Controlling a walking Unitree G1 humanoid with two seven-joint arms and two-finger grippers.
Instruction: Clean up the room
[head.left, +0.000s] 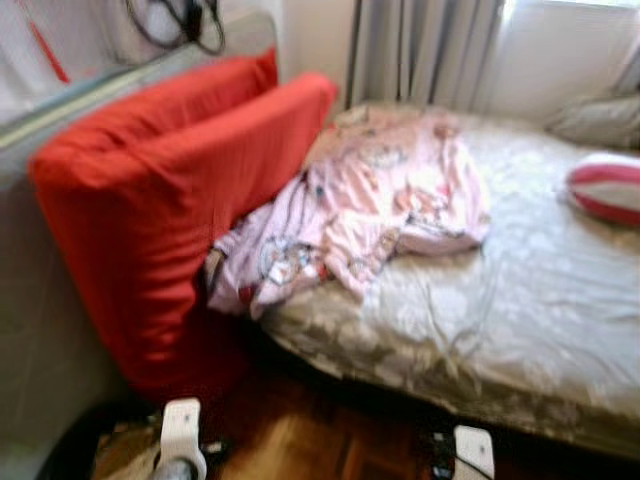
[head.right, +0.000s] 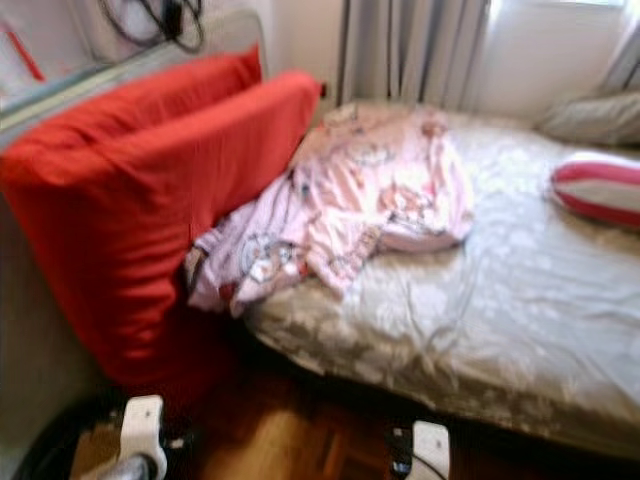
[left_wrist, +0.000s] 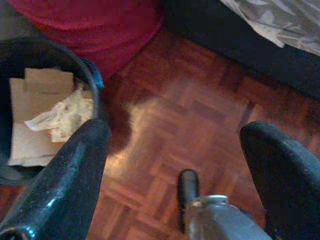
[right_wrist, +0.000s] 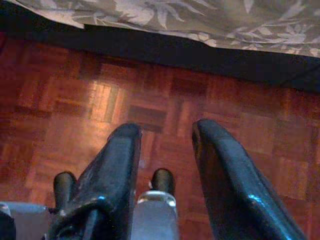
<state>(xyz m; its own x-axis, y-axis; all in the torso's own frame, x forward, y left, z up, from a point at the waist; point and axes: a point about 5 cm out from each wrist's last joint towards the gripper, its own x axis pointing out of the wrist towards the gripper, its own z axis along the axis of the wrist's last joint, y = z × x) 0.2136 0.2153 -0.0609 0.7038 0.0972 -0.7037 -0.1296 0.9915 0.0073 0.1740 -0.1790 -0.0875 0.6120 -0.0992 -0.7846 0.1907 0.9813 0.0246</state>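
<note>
Little looks tidied: a crumpled pink printed garment (head.left: 370, 205) lies at the left end of the grey floral-sheeted bed (head.left: 520, 300), against two red cushions (head.left: 170, 190). Left gripper (left_wrist: 175, 165) hangs wide open, right gripper (right_wrist: 165, 150) slightly parted, both empty above the parquet floor (right_wrist: 75, 100).

A wide bed with a grey leaf-patterned sheet (head.left: 500, 300) fills the right and middle of the head views, its near edge running above the reddish parquet floor (right_wrist: 75, 100). At the bed's left edge, two large red fabric cushions (head.left: 170, 190) stand on end, one behind the other, leaning against a grey wall panel (head.left: 40, 330) on the left. A crumpled pink patterned garment (head.left: 370, 200) lies on the sheet beside the cushions, its lower end spilling over the bed's near left corner. A red-and-grey striped pillow (head.left: 605, 188) lies at the bed's right edge, with a grey pillow (head.left: 600, 120) behind it near the far right corner. Grey curtains (head.left: 420, 50) hang behind the far edge. On the floor below the cushions stands a dark round bin (left_wrist: 87, 70) holding cardboard and crumpled paper (left_wrist: 45, 115).
</note>
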